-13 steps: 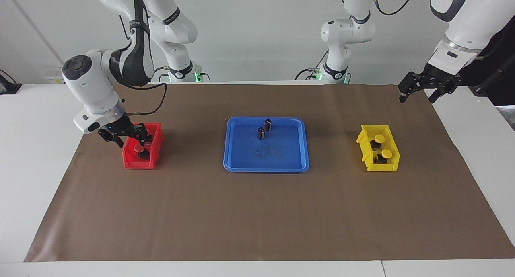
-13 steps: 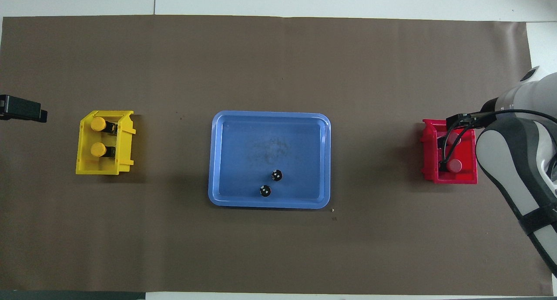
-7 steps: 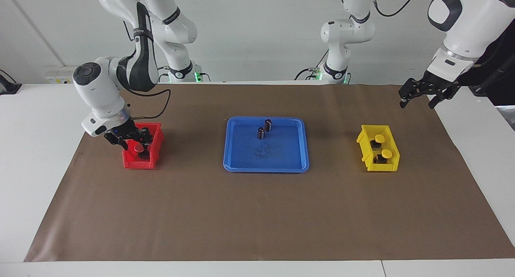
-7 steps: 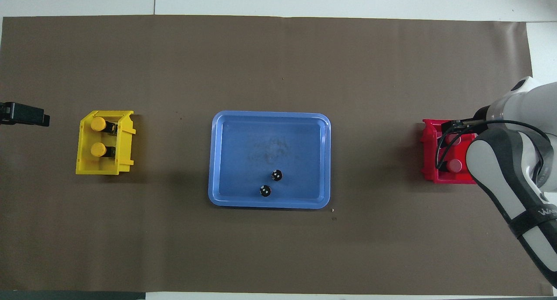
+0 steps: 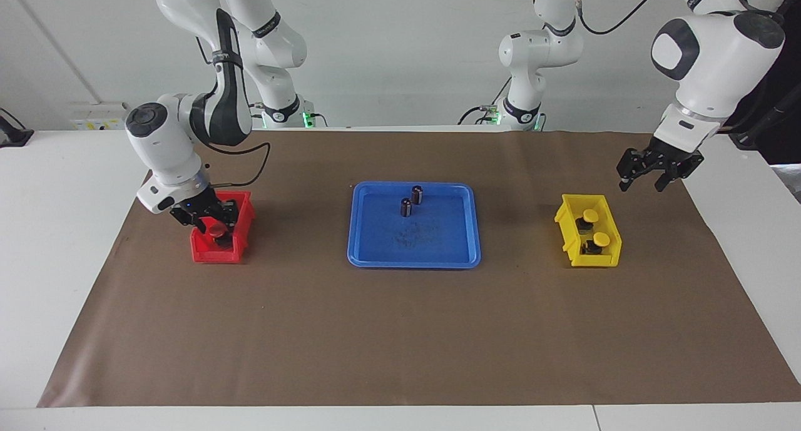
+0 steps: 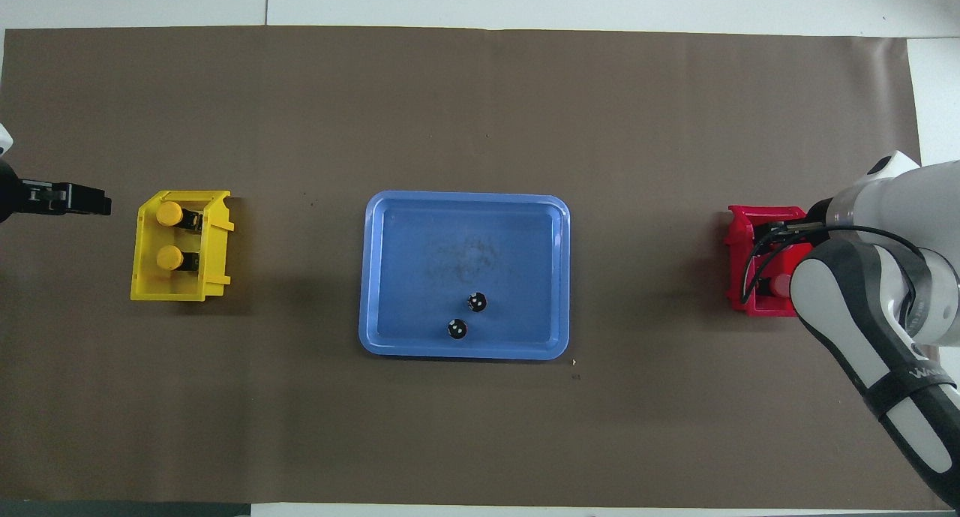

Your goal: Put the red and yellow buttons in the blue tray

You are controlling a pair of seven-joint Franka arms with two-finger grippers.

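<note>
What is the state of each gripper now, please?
Left gripper: open, empty, over the brown mat.
Right gripper: down in the red bin; cannot be told.

1. The facing view looks from high across the table toward the robots, far enough off to take in both arm bases.
2. The overhead view looks steeply down from above the robots' end.
3. Both share the brown mat (image 5: 400,331), blue tray (image 5: 413,258) (image 6: 463,350) and both bins, half a turn apart.
</note>
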